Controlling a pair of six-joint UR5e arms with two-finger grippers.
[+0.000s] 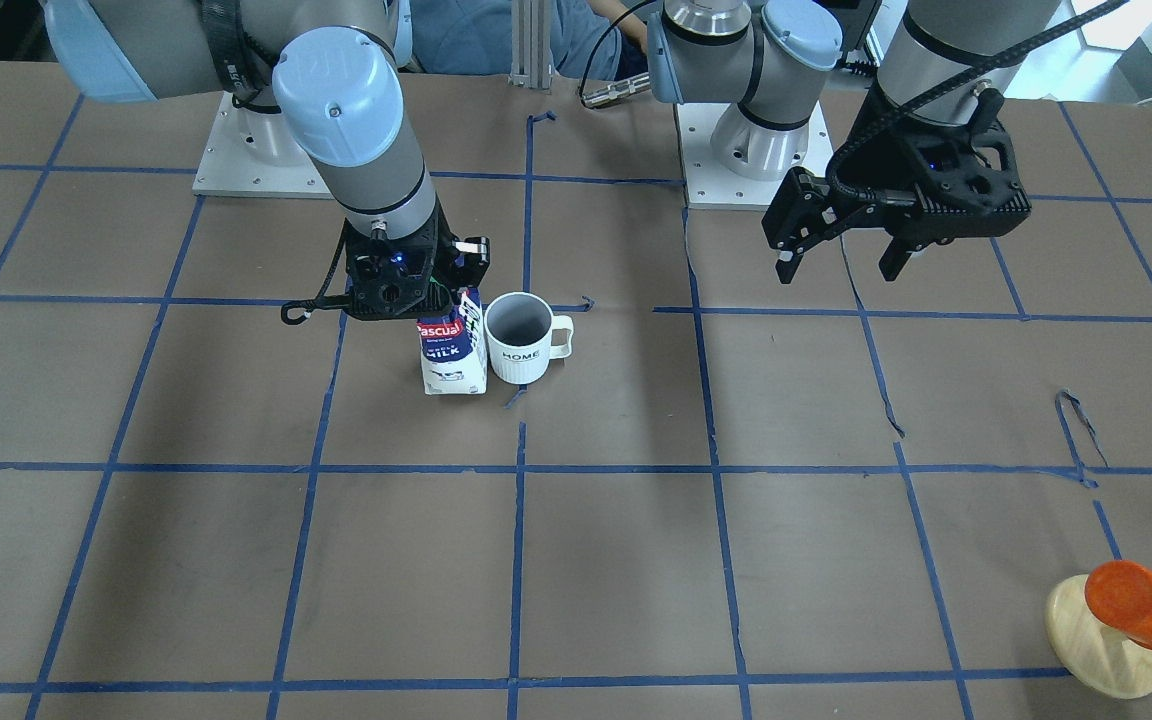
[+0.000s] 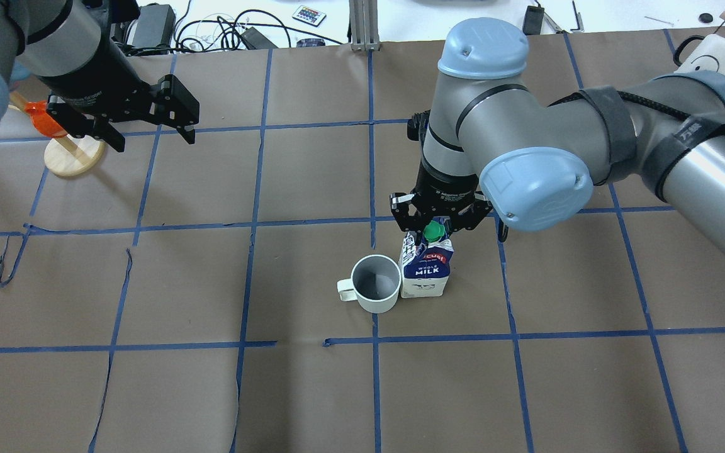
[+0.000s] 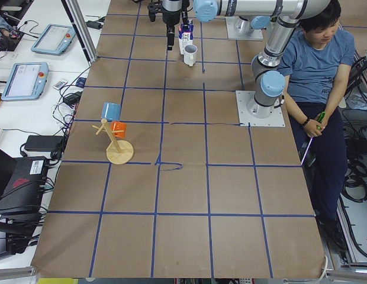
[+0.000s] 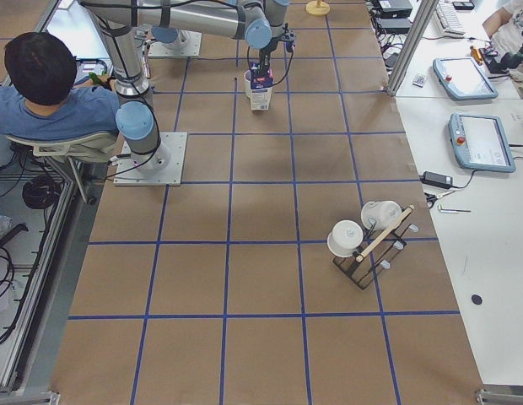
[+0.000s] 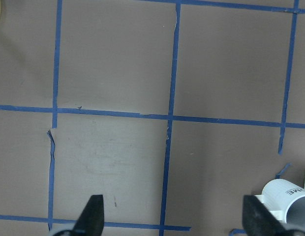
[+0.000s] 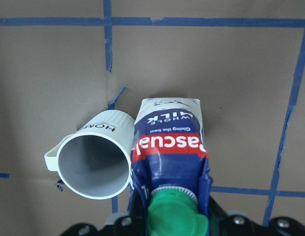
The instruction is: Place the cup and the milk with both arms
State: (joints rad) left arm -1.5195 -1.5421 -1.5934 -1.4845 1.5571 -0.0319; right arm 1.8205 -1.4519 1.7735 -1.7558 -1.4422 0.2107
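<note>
The milk carton (image 1: 453, 355) stands upright on the table, its side touching the white ribbed cup (image 1: 519, 340), whose handle points away from the carton. In the overhead view the cup (image 2: 375, 284) is left of the milk (image 2: 425, 270). My right gripper (image 2: 438, 223) comes down from above and is shut on the carton's gable top, by the green cap. The right wrist view shows the milk (image 6: 167, 147) between the jaws and the cup (image 6: 96, 164) beside it. My left gripper (image 2: 148, 135) is open and empty, held above the table far from both. The left wrist view shows the cup (image 5: 288, 201) at its corner.
A wooden stand with an orange cup (image 1: 1131, 610) sits near the table corner on my left side, close to the left arm (image 2: 79, 69). A rack with white cups (image 4: 367, 232) stands at the table's right end. A seated person (image 3: 314, 59) is behind the bases.
</note>
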